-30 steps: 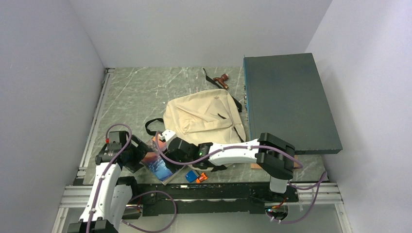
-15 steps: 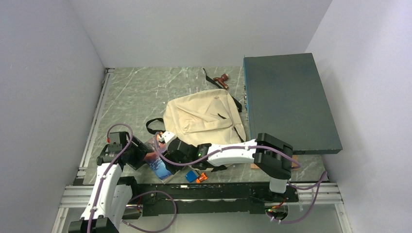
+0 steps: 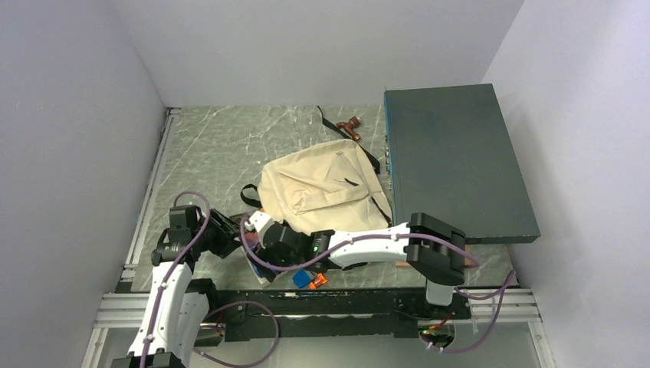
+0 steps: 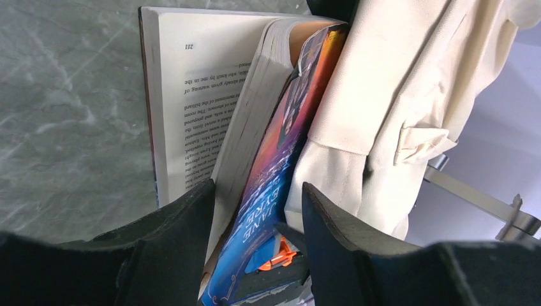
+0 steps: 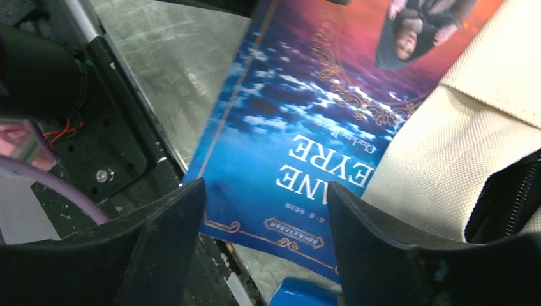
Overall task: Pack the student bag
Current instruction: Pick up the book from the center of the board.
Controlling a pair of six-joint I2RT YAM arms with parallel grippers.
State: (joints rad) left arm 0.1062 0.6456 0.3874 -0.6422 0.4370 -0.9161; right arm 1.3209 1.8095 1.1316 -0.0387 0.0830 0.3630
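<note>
The student bag (image 3: 318, 184) lies flat on the grey marbled table (image 3: 215, 146) at the middle of the overhead frame, its cream canvas rumpled; a black strap (image 3: 247, 195) loops out at its left edge and a black strap end and a separate brown object lie above it toward the upper middle; its right edge is just beside the big dark teal box (image 3: 452, 161) that fills the right of the frame; at the bag's lower left corner is a paperback book (image 4: 191, 108), where both arms converge; in the left wrist view the book is propped open, printed pages fanned to the left, its blue and orange cover lettered "JANE EYRE" leaning against the bag's canvas; the left tool (image 4: 258, 191) straddles the book's near edge, one finger against the page block and the other beside the canvas, jaws at a middling width; whether they press on the book I cannot tell; the right tool (image 5: 265, 188) hangs over the book's cover with jaws wide apart, gripping nothing, the lettering upside down in the gap; canvas and a black zip (image 5: 510, 191) show at the right of that frame; a small blue object (image 3: 302, 279) and an orange one (image 3: 319, 281) lie just beside each other at the table's near edge, under the right forearm
</note>
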